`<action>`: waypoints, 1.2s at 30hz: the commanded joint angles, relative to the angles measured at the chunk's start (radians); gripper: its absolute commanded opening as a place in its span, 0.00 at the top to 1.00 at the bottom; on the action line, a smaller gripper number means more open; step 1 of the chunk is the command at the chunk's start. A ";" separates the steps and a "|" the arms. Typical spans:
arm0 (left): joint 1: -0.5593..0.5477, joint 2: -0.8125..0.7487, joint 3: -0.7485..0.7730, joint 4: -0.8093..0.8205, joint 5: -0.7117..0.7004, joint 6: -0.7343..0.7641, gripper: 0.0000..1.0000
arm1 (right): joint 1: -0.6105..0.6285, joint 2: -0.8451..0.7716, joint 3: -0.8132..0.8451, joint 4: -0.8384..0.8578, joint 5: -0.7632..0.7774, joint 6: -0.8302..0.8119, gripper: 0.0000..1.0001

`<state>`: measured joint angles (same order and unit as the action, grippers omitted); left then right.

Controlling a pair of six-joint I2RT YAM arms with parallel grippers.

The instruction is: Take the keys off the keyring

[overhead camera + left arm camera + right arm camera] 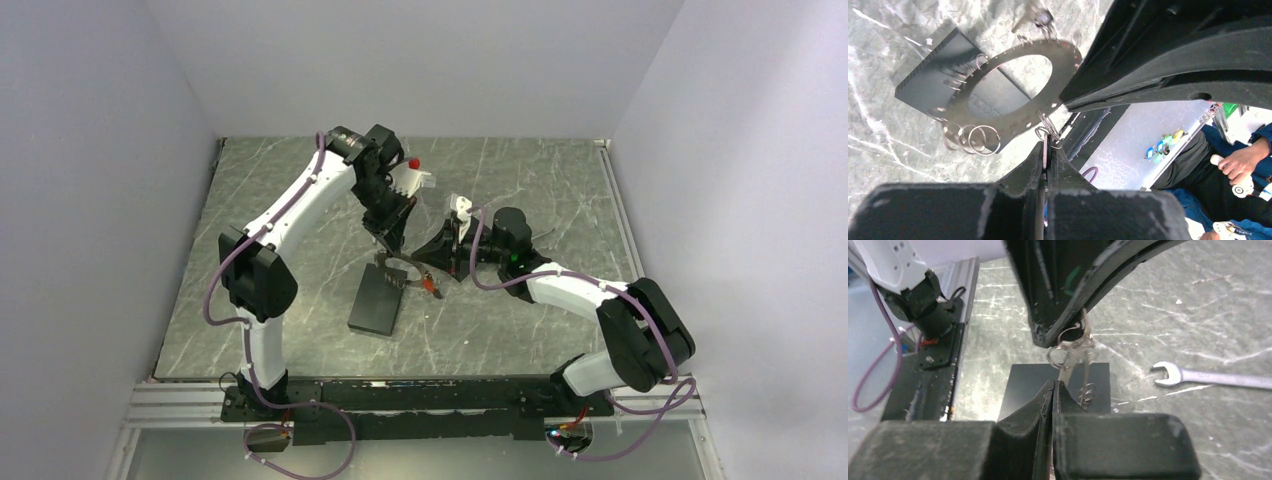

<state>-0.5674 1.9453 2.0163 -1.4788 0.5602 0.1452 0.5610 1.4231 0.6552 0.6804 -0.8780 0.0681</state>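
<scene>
Pinching the keyring by its edge, the right gripper had both fingers clamped tight. Left gripper was squeezed onto a little split ring hanging off it.

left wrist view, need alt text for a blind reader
The left gripper, shut, pinches a small split ring at the rim of a flat perforated keyring, which the right gripper holds above a black block.
</scene>
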 commanded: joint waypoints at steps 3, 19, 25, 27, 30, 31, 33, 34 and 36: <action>0.039 -0.030 -0.005 0.022 0.030 0.018 1.00 | 0.003 -0.039 0.006 0.066 -0.096 -0.010 1.00; 0.038 -0.043 -0.010 -0.026 0.177 0.112 1.00 | -0.006 -0.027 0.039 -0.015 -0.036 -0.045 0.66; 0.038 -0.047 0.000 -0.023 0.216 0.095 1.00 | -0.018 -0.029 0.022 0.044 -0.068 0.012 0.56; 0.038 -0.044 0.001 -0.011 0.221 0.072 1.00 | -0.018 -0.031 0.028 0.068 -0.039 0.063 0.52; 0.038 -0.039 -0.005 0.007 0.225 0.028 1.00 | -0.018 -0.039 0.070 -0.003 0.024 0.090 0.52; 0.038 -0.038 -0.005 0.013 0.221 0.015 1.00 | -0.018 -0.042 0.088 -0.043 0.037 0.085 0.53; 0.038 -0.032 0.003 0.017 0.217 0.000 1.00 | -0.018 -0.047 0.128 -0.132 0.068 0.061 0.55; 0.038 -0.030 0.006 0.020 0.216 -0.009 1.00 | -0.018 -0.049 0.141 -0.166 0.082 0.055 0.55; 0.038 -0.023 0.010 0.025 0.211 -0.023 1.00 | -0.018 -0.059 0.163 -0.234 0.100 0.023 0.55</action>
<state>-0.5251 1.9453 2.0010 -1.4727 0.7296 0.1749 0.5449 1.4105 0.7403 0.5621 -0.8406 0.1257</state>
